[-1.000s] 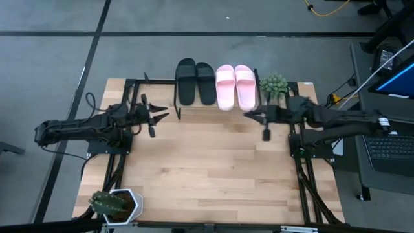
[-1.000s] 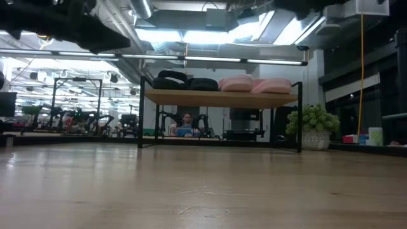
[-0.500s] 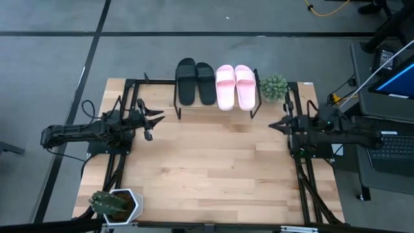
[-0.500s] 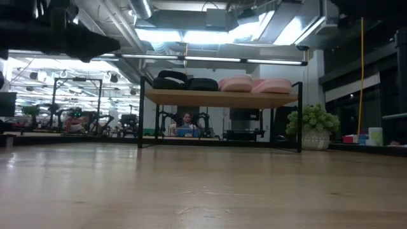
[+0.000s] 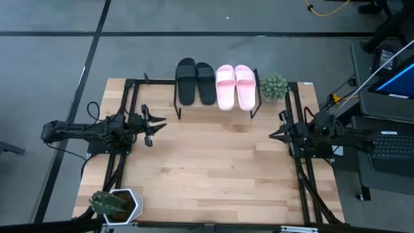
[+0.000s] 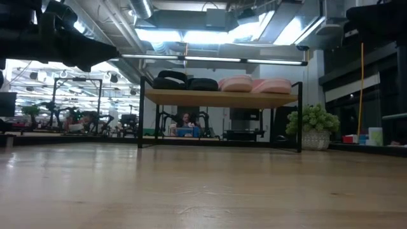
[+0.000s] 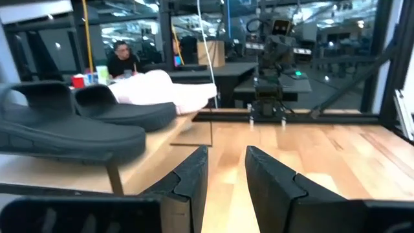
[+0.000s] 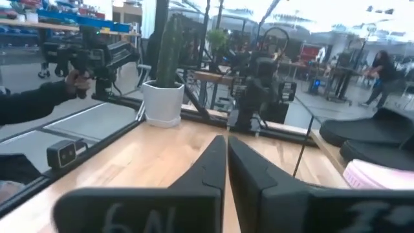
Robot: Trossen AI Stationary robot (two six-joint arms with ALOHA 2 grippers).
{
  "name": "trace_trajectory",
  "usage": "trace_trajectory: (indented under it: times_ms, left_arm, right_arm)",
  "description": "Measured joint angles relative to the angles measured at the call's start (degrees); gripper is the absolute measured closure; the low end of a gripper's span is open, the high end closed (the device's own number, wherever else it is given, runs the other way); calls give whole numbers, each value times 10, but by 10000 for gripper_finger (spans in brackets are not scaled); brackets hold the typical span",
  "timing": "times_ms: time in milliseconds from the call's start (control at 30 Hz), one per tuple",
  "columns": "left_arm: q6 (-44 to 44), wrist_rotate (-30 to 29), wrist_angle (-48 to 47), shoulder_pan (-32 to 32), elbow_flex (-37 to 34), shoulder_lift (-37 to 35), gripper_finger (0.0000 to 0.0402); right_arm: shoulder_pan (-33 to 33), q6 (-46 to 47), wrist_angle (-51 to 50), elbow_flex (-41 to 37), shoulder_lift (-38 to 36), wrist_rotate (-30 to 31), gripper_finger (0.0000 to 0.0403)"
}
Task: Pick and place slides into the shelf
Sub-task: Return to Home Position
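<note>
Pink, black slides atop shelf, far from parted left hand, closed right hand

Two black slides, two pink slides, one shelf, two plants.

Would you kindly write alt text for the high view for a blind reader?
Two matte black slides and two pale pink slides sit side by side on a small wood-topped shelf at the wooden table's far edge. The dark arms lie at either side, left tool open, right tool shut, both empty.
</note>
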Motion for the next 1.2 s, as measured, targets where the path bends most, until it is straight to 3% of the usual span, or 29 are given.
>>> trace_trajectory:
  times_ms: [467,633,833,967,1200]
  left_arm:
    - [1,7,-41,-20,0,1,305]
    - [1,7,-41,-20,0,1,305]
    - [1,7,-41,-19,0,1,305]
    - [1,7,-41,-19,0,1,305]
    - [1,7,-41,-19,0,1,305]
  right_arm:
    - [0,-22,175,-120,-7,21,388]
    - [-1,-24,171,-126,-6,56,390]
    - [-1,-15,173,-125,-6,57,394]
    - [-1,40,138,-125,-6,58,389]
    - [-1,25,136,-125,-6,57,380]
